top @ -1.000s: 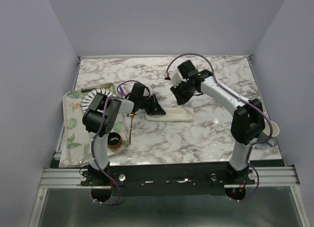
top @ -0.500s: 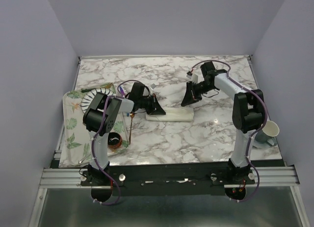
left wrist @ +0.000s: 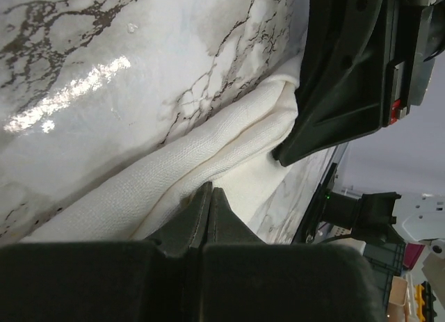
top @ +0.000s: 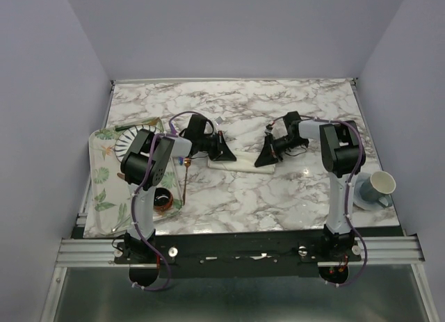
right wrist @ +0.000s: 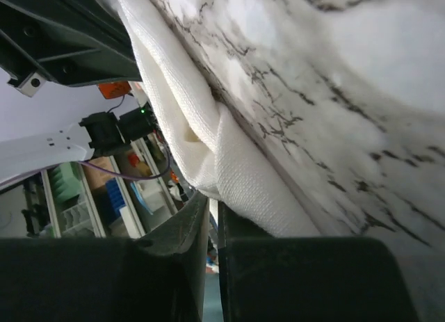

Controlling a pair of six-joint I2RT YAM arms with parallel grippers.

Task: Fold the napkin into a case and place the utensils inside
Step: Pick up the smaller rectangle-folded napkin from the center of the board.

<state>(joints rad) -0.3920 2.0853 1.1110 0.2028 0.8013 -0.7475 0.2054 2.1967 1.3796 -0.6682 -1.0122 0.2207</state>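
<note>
The worktop [top: 278,190] is white marble with grey-brown veins and fills the middle of the top view, glossy enough to show bright glints. Near its centre lies the cream napkin [top: 242,163], folded into a narrow strip running left to right. The wrist views show its layers stacked flat on the marble with a soft rolled edge. At the left edge sits a leaf-patterned tray [top: 101,190], hanging slightly past the marble's side. At the lower right a saucer [top: 360,199] rests on the surface and carries a pale cup [top: 380,184]. A small grey scrap [top: 219,119] lies above centre.
</note>
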